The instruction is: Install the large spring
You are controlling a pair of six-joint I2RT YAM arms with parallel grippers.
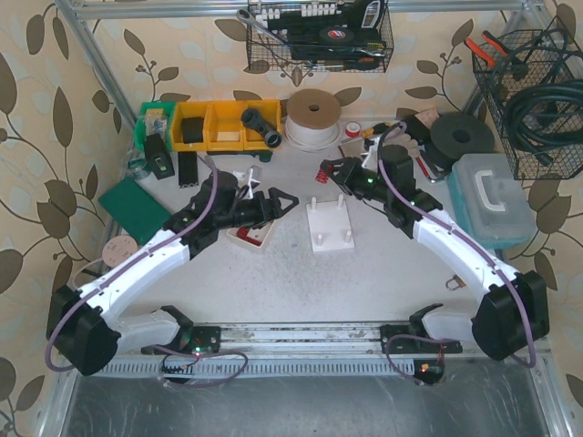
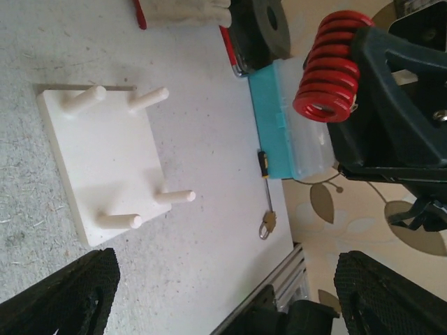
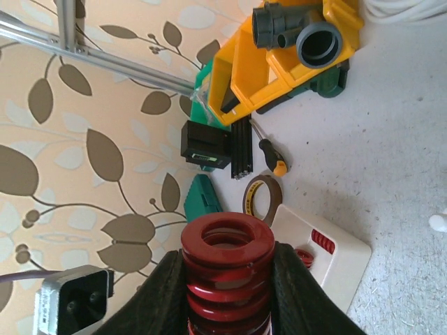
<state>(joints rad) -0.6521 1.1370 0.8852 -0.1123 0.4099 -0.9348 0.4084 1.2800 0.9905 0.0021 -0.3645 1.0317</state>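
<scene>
Large spring (image 3: 227, 244) (red, fat coils) hangs above the grey desk (image 1: 392, 273), near the white board (image 1: 330, 223) with four pegs but not touching it. Right gripper (image 3: 227, 293) pinches it tight on both sides. Left gripper (image 2: 227, 293) is spread wide, holding nothing.
</scene>
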